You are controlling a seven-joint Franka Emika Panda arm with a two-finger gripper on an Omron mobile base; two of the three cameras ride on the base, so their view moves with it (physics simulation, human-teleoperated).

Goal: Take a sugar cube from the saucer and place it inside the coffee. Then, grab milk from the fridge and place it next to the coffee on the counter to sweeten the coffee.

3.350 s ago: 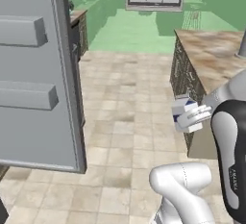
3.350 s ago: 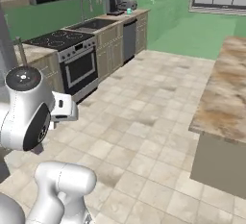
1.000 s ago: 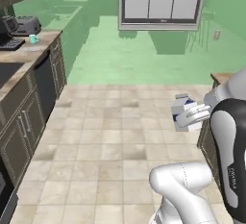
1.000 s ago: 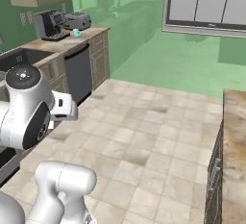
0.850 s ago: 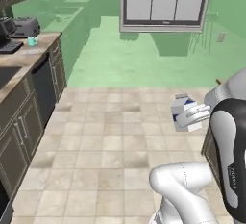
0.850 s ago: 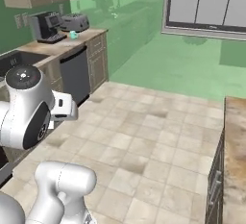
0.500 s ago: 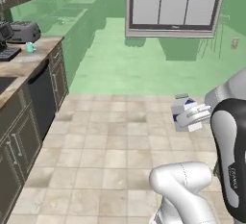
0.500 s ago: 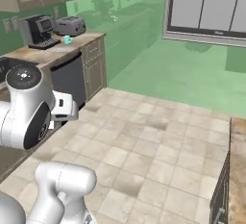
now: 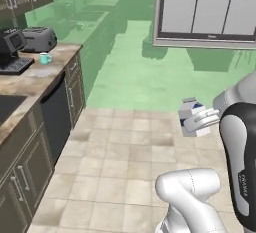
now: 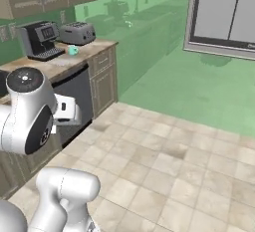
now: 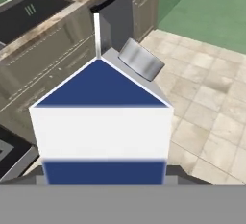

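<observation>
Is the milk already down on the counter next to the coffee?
No, the milk hangs in the end effector above the floor.

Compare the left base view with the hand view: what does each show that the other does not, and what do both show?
Left base view alone: the window, the teal coffee beside the toaster, and the coffee machine. Hand view alone: the milk's grey cap up close and the oven's front corner. Both: the milk held above the tiled floor, and the counter.

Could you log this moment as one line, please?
phase: carrying | gripper: shut on milk | coffee: on counter by toaster
</observation>
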